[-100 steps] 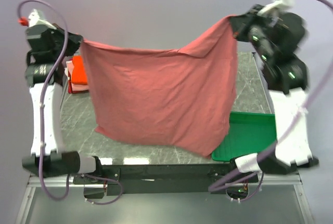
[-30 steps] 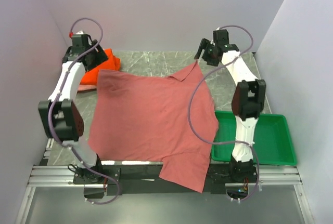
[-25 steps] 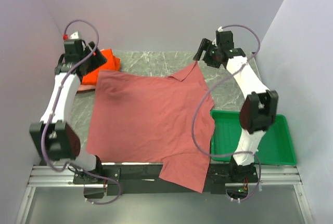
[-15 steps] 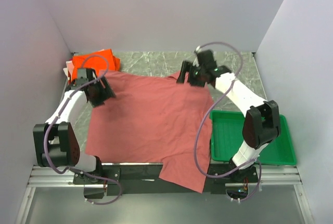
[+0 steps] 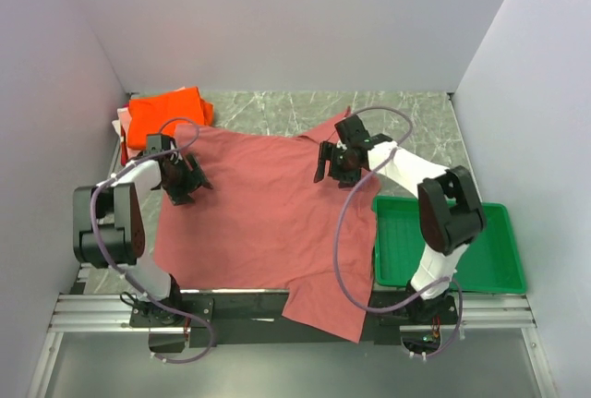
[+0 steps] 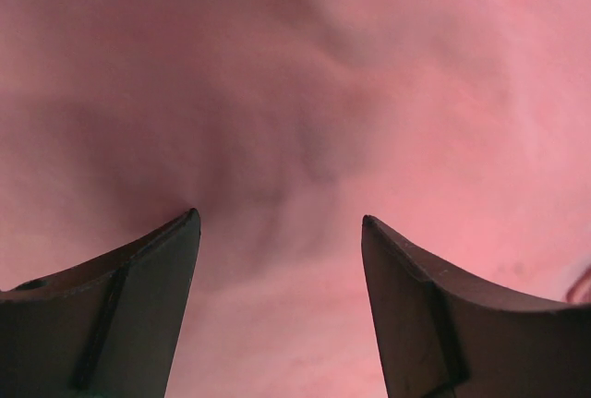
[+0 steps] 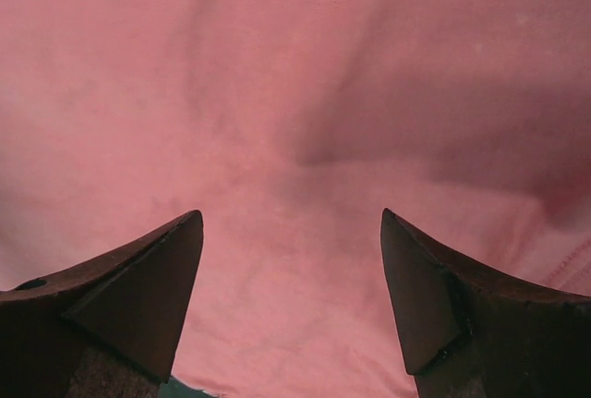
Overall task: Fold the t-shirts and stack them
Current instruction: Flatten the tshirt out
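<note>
The large brick-red t-shirt lies spread flat across the table, and one sleeve hangs over the near edge. My left gripper hovers open over the shirt's left part. In the left wrist view only red cloth shows between the fingers, and the left gripper holds nothing. Over the shirt's far right part, my right gripper also stands open. The right wrist view shows the right gripper empty above red fabric. A folded orange t-shirt sits at the back left corner.
A green plastic tray stands at the right front, its left rim touching the shirt's edge. Bare marble table shows at the back right. Pale cloth peeks out beside the orange shirt. Walls close in on three sides.
The red shirt, held up in the air earlier, now lies on the table. Both open grippers have left its far corners and moved inward and down over the cloth.
</note>
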You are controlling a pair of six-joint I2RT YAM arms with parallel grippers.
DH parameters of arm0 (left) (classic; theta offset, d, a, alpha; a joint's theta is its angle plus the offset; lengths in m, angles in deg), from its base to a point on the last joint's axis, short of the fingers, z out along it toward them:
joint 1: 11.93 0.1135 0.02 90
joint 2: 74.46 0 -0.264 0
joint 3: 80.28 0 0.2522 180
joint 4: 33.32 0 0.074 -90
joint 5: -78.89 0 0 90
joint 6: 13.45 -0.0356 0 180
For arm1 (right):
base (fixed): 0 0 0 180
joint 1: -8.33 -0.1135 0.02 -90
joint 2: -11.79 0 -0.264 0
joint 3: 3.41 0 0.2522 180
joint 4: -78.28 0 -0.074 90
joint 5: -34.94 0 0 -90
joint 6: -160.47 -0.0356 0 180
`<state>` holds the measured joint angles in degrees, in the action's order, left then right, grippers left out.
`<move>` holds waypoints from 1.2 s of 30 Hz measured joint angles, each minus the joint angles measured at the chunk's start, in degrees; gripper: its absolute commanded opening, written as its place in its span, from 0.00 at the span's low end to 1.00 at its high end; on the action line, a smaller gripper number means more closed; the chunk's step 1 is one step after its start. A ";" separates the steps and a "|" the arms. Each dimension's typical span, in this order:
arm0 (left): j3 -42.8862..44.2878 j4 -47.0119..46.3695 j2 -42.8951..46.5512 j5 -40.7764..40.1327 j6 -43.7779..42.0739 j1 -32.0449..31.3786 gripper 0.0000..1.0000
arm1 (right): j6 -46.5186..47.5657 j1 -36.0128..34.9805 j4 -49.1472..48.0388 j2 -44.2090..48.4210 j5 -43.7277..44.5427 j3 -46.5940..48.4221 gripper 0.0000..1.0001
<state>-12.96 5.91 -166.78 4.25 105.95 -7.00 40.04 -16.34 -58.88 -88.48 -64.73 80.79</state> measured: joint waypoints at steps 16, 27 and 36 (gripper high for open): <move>11.67 -0.85 -12.11 2.03 -0.02 1.53 0.75 | -0.76 5.25 8.39 -16.57 -1.27 14.14 0.83; 25.20 -0.13 -22.05 1.90 0.20 1.44 0.75 | 1.38 8.85 18.43 -31.76 -3.52 39.21 0.83; 30.73 1.33 -25.35 1.73 0.20 0.79 0.75 | 2.14 10.40 21.51 -37.79 -7.13 49.70 0.83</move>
<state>17.77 7.25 -192.13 5.97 106.15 -6.21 42.18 -5.93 -37.37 -126.27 -71.85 130.49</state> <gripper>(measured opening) 0.747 0.830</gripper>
